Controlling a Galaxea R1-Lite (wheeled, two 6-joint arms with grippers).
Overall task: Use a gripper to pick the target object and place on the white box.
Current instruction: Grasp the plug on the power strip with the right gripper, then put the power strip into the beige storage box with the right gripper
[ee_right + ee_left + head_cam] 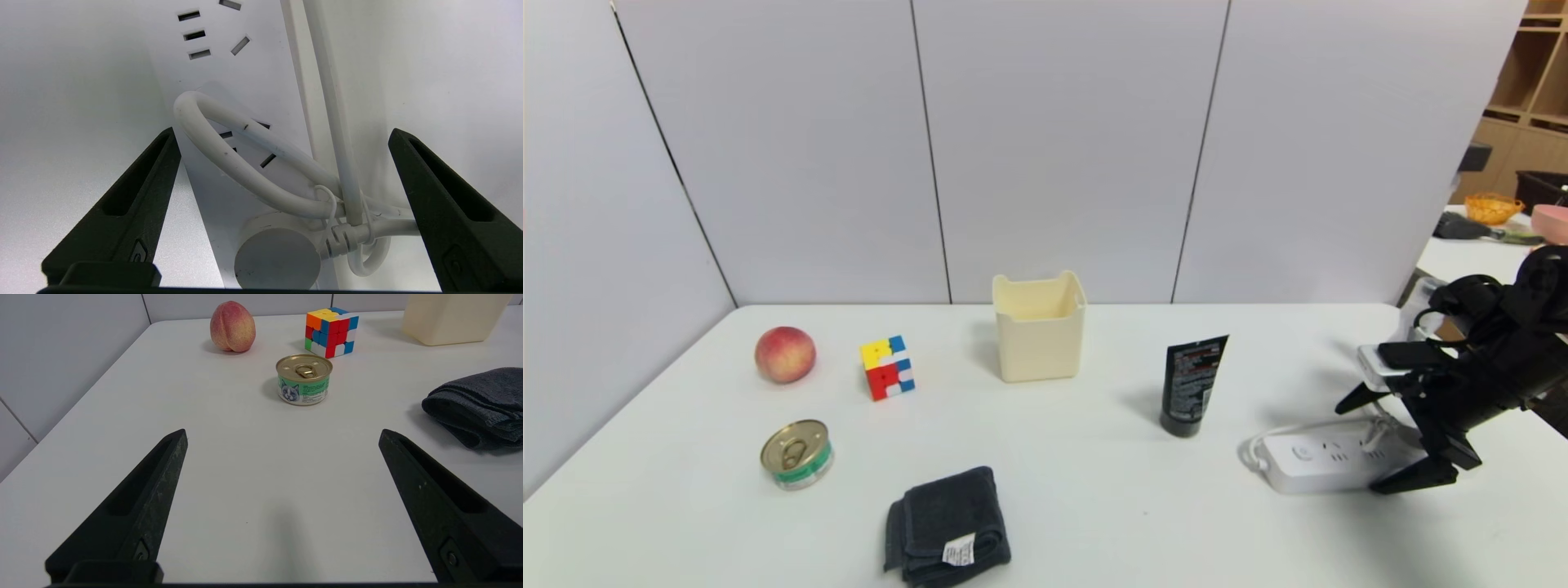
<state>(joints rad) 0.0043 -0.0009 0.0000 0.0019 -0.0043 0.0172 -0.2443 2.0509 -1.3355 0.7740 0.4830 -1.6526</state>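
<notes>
The right gripper [1368, 441] is down at the right edge of the white table [1094, 506], its fingers wide apart on either side of the power strip [1319, 457]. In the right wrist view, one finger lies close along one long side of the strip, and the other is beyond the opposite side, by the white cord [245, 163]. The cord is looped over the sockets and tied beside the round plug [278, 259].

The strip lies flat near the table's right edge, with the black tube [1192, 388] standing tilted to its left. The white box [1040, 331] stands upright by the back edge, around its middle.

The left gripper [283, 435] is above the table's left part, fingers apart with nothing between them. Toward the back left corner are a peach [785, 354], a puzzle cube [888, 367] and a can [797, 454]; a folded dark cloth [948, 527] lies by the front edge.
</notes>
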